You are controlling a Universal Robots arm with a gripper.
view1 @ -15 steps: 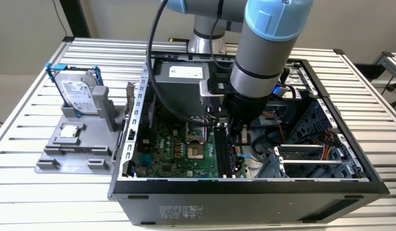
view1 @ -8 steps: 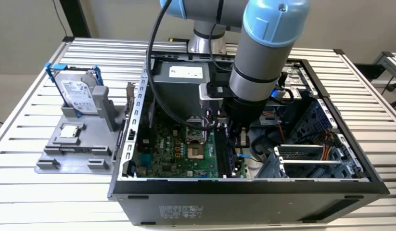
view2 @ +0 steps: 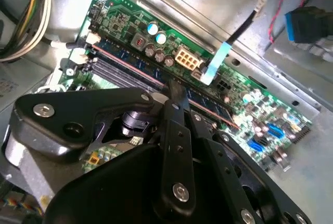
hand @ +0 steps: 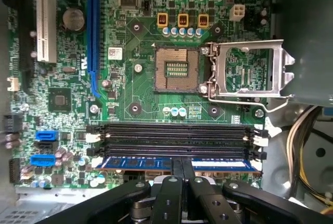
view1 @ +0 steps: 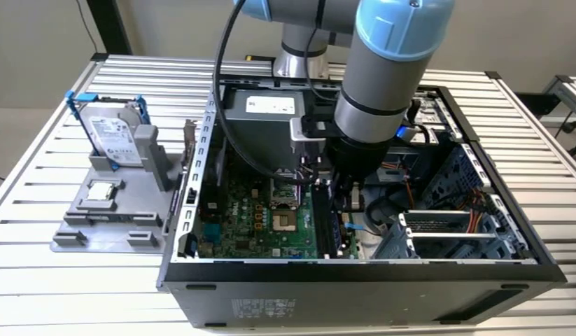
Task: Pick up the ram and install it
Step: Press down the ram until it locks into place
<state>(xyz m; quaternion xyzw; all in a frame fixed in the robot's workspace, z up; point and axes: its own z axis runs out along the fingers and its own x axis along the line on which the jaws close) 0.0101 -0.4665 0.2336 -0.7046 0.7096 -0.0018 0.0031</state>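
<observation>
Gripper (hand: 181, 169) fingers are pinched close together on the upper edge of the ram (hand: 177, 162), a long thin stick with a blue face that they hold by its middle, as the first wrist view shows. That stick stands on edge in the slot nearest the gripper, lying alongside the three empty black memory slots (hand: 177, 136) with white clips at their ends. In the second wrist view the black fingers (view2: 175, 96) meet over the same stick (view2: 208, 104), which runs along the green board. Beyond the slots on the motherboard (hand: 140, 88) sits the open processor socket (hand: 177, 69), its metal cover (hand: 248, 69) swung aside. In the exterior view the arm (view1: 381, 91) reaches down into the open computer case (view1: 362, 269). Well apart, at the exterior view's left, a grey stand (view1: 110, 210) on the slatted table (view1: 26, 182) holds an upright hard drive (view1: 110, 133) and a small square chip (view1: 103, 189).
</observation>
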